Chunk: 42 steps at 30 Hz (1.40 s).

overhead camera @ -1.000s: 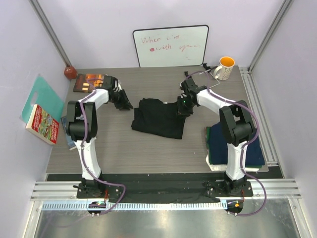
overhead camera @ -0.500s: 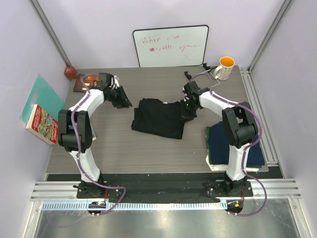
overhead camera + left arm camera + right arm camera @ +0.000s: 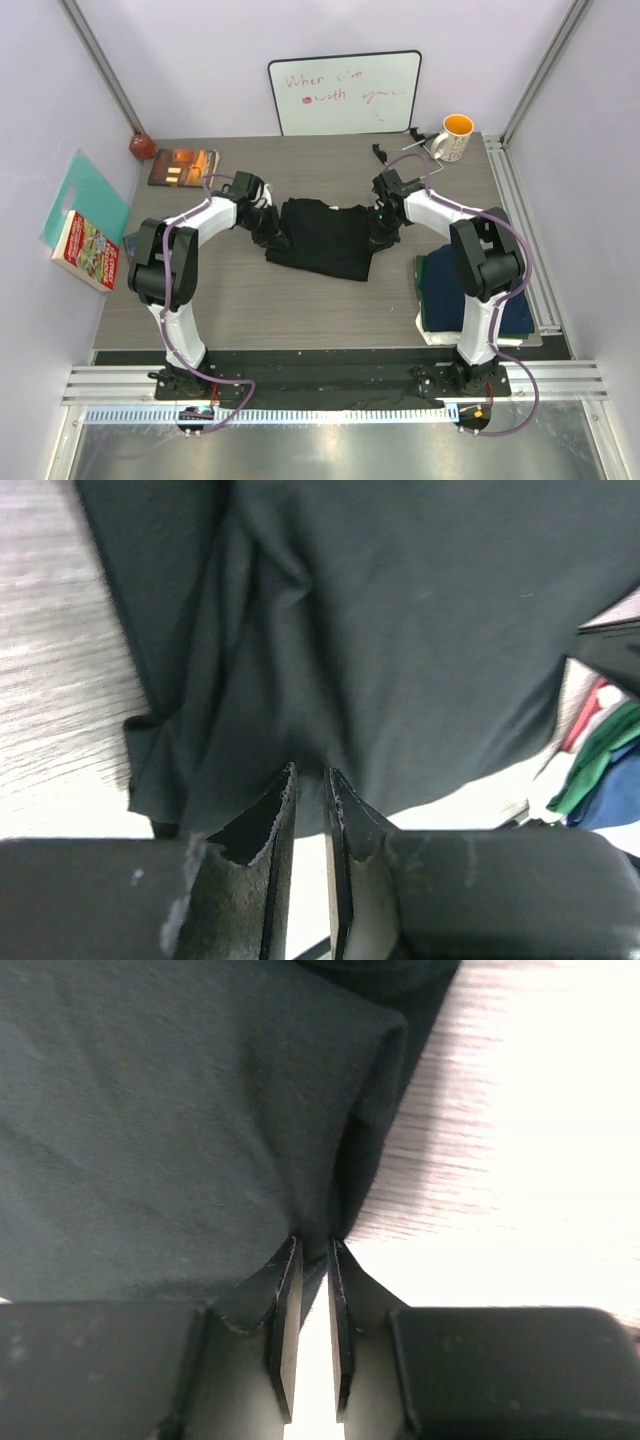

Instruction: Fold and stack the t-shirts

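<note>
Jaws of the left gripper (image 3: 310, 776) are seen nearly pressed together, with only a thin slit left between them. The black t-shirt (image 3: 325, 240) is just under their tips, and creases in the cloth are drawn toward that spot. On the right gripper (image 3: 313, 1244) the jaws are likewise brought close, and a folded edge of the same shirt lies at their tips.

From above, the shirt is found folded fairly flat at the middle of the grey wood-grain surface (image 3: 250, 300), reached at its left edge by the left arm and at its right edge by the right arm. No print can be made out on the cloth that shows.

A stack of folded t-shirts (image 3: 438, 290), navy on top, is placed at the near right of the surface, well apart from the black shirt and partly hidden by the right arm.

A whiteboard (image 3: 345, 92) is propped against the back wall, with a white mug (image 3: 455, 138) with an orange inside near its right end. One book (image 3: 182, 166) is laid flat at the far left corner. Another book (image 3: 87, 250) is leaned against the left wall beside a teal board (image 3: 88, 190).
</note>
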Motion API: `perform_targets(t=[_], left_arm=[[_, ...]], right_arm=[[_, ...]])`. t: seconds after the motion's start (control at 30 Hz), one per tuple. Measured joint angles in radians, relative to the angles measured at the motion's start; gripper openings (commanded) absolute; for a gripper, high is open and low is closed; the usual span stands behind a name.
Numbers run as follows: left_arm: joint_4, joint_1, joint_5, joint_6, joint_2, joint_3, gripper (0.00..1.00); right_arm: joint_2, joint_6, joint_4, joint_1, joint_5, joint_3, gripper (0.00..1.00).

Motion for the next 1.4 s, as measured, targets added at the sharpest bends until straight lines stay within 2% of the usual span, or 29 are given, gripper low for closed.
perform_targets(t=[0.5,0.73,0.97,1.0,1.03,1.07,1.1,1.3,1.4], left_arm=[[0.029,0.003,-0.005,-0.014,0.005,-0.069,0.13],[0.014,0.007,-0.054,-0.012,-0.088,-0.158,0.12],[-0.035,0.099,-0.107,0.008,-0.140,-0.200,0.12],[-0.042,0.111,-0.114,0.011,-0.140,-0.200,0.12],[-0.047,0.124,-0.121,0.014,-0.140,-0.200,0.13],[-0.051,0.133,-0.126,0.017,-0.140,-0.200,0.14],[-0.056,0.138,-0.130,0.019,-0.140,-0.200,0.19],[-0.064,0.151,-0.098,0.035,-0.138,-0.196,0.39],[-0.060,0.170,-0.045,0.033,-0.117,-0.169,0.41]], right_arm=[[-0.010,0.026,0.003,-0.012,0.006,-0.024,0.19],[-0.001,0.034,0.006,-0.021,-0.011,-0.023,0.16],[0.006,0.034,0.006,-0.036,-0.043,-0.023,0.14],[0.007,0.034,0.007,-0.038,-0.047,-0.023,0.15],[0.007,0.034,0.007,-0.040,-0.050,-0.023,0.20],[0.007,0.034,0.008,-0.043,-0.054,-0.024,0.24],[0.007,0.034,0.008,-0.044,-0.056,-0.025,0.26],[-0.022,0.024,0.022,-0.071,-0.064,-0.062,0.35],[-0.044,0.014,0.009,-0.100,-0.053,-0.085,0.35]])
